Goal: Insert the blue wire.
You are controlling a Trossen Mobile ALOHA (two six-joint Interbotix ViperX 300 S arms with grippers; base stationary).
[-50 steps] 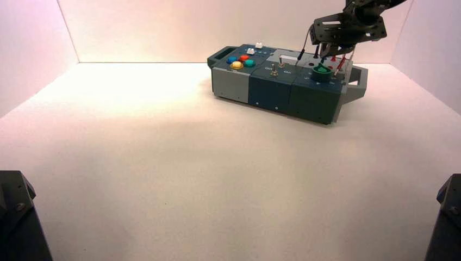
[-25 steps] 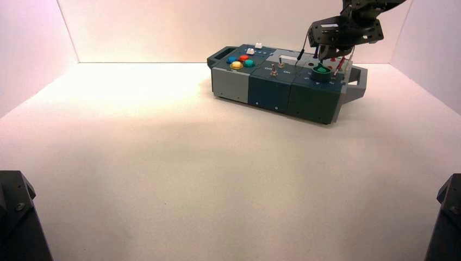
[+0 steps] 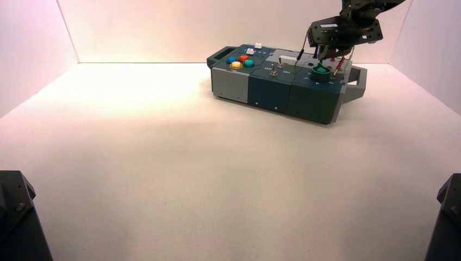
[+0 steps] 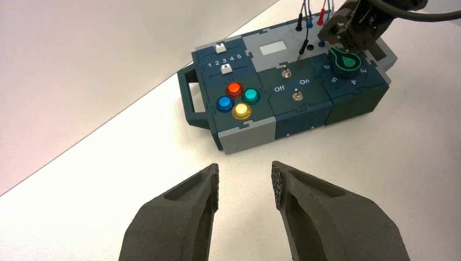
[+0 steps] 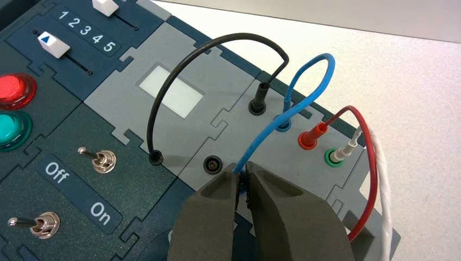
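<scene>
Right gripper [image 5: 243, 179] gripping the blue wire [image 5: 304, 92] over the box [image 3: 272, 89].
I see its jaws closed on the wire's loose end, just beside an empty socket [image 5: 211, 163]; my left gripper [image 4: 245, 182] hangs well apart, jaws open.

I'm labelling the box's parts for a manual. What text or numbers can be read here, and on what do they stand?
"1 2 3 4 5": on the dark-blue slider panel, between the two white sliders.
"Off" and "On": between the two toggle switches.
"3", "4", "5", "6": around the green knob.
A blue triangle: on one white slider cap.
The white window is blank.
</scene>
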